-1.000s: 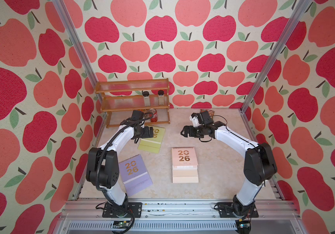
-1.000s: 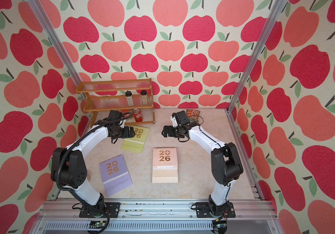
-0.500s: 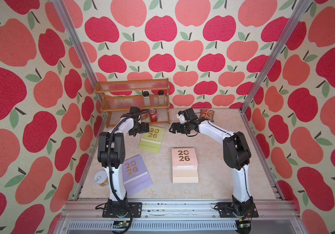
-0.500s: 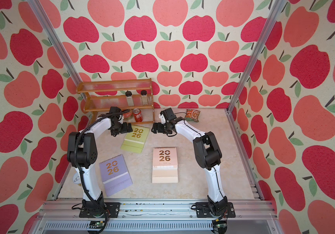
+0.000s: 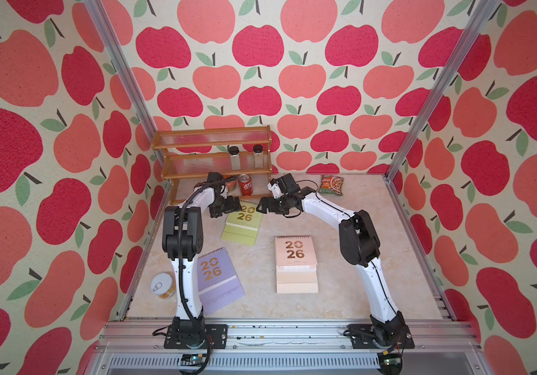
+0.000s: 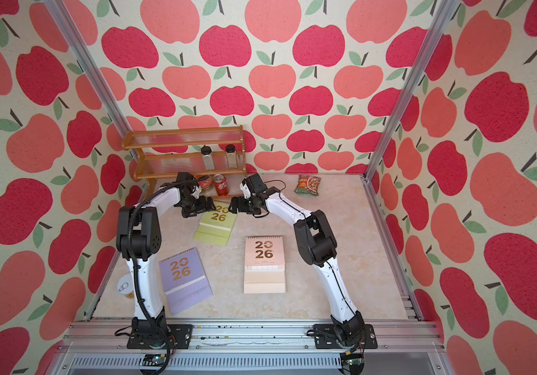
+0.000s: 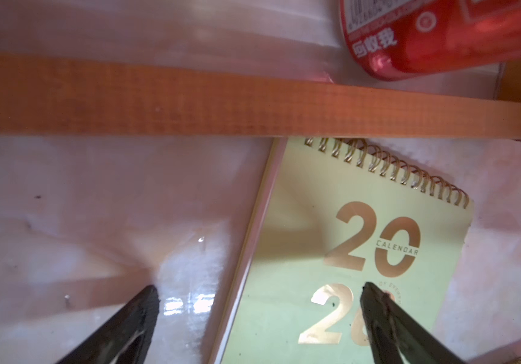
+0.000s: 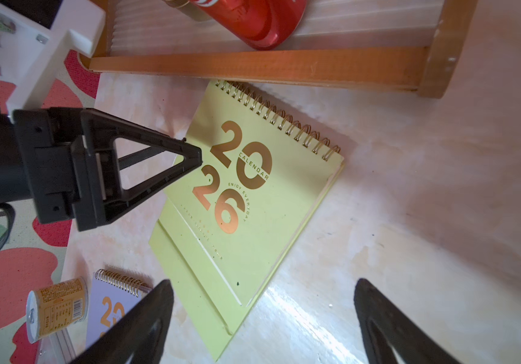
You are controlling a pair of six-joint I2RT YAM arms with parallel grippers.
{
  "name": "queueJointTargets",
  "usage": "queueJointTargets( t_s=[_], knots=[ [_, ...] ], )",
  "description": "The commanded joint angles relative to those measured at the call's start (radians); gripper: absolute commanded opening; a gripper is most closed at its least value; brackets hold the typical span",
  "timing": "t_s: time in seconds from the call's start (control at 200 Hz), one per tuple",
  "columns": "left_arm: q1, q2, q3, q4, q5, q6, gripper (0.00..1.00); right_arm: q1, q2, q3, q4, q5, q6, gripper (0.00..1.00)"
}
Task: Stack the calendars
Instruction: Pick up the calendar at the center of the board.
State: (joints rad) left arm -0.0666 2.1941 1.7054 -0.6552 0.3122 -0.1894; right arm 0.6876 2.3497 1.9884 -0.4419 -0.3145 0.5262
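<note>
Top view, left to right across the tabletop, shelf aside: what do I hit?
Tin can → lilac calendar → peach calendar → snack packet. Yellow-green calendar skipped: it overlaps the lilac one sideways.

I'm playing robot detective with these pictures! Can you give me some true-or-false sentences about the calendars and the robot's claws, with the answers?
1. The left gripper and the right gripper are both open and empty. True.
2. The purple calendar lies on the pink calendar. False: they lie apart on the table.
3. The red can sits on the wooden rack. True.
4. The green calendar is lifted in the air. False: it lies flat on the table, near the rack.
</note>
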Motion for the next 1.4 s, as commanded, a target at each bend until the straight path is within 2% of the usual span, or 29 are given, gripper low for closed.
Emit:
queueJointTargets(
  t_s=[0.0,0.4,0.835,0.96,1.2,1.396],
  knots=[
    [-0.010,0.032,0.012,-0.016,0.056,-0.010,0.97,0.010,0.043,0.040,-0.043,-0.027,0.034,0.91],
    [-0.055,0.039,-0.028,-0.007,0.130,-0.039,0.95,0.035,0.124,0.108,-0.075,-0.051,0.082,0.90],
    [-0.054,-0.021,-0.161,0.111,0.315,-0.126,0.94,0.033,0.160,0.123,-0.068,-0.082,0.127,0.89],
    [-0.053,-0.023,-0.185,0.132,0.341,-0.139,0.93,0.027,0.142,0.088,0.007,-0.127,0.156,0.89],
    [-0.034,-0.037,-0.214,0.173,0.392,-0.157,0.93,0.018,0.051,-0.038,0.301,-0.258,0.271,0.84],
    [-0.020,-0.045,-0.220,0.186,0.415,-0.159,0.93,0.019,0.011,-0.071,0.392,-0.321,0.311,0.81]
  ],
)
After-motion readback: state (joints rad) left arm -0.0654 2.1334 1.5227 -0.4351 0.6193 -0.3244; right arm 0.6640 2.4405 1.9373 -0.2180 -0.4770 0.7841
